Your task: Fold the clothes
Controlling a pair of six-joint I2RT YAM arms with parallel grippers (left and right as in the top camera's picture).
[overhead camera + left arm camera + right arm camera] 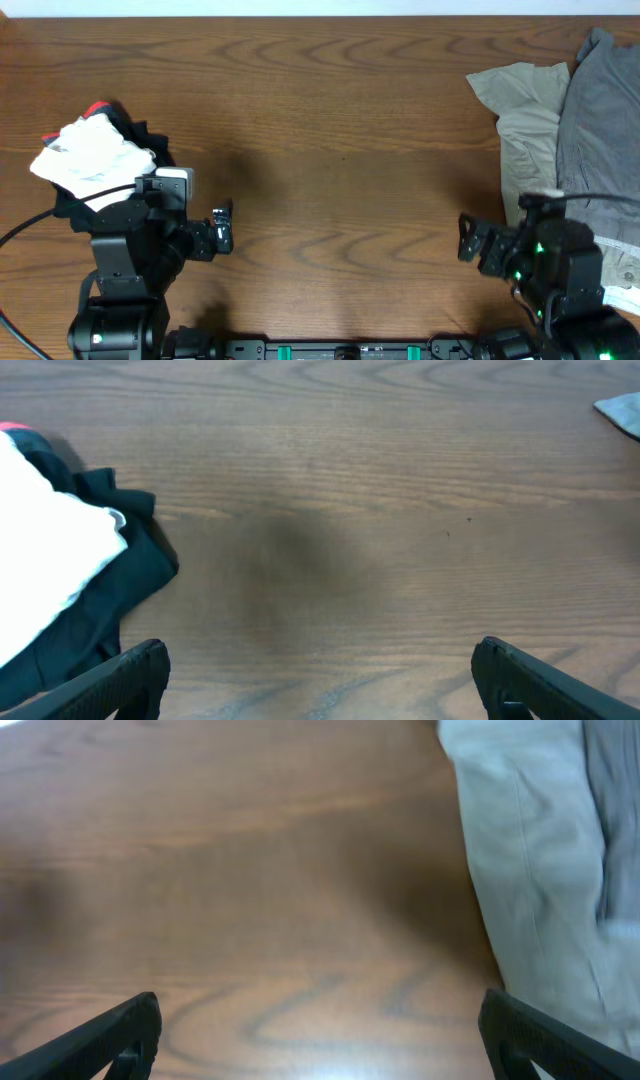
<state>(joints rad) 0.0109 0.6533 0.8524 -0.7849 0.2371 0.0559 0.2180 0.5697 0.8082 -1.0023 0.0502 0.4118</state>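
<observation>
We saw the white garment [92, 160] bundled on the black garment [140, 135], beige garment [525, 110] and grey garment [600, 110] rumpled; left fingers [120, 680], right fingers [110, 1035] spread.

Both arms are black with rounded joint housings. The left arm [125, 265] carries a pale grey box-shaped wrist camera [172, 185] and a thin black cable [30, 228], while the right arm [560, 265] shows small green lights [538, 248] and a second cable [600, 200]. The left gripper [222, 228] and right gripper [467, 238] each have 2 matte black, blunt-ended fingers [125, 678].
</observation>
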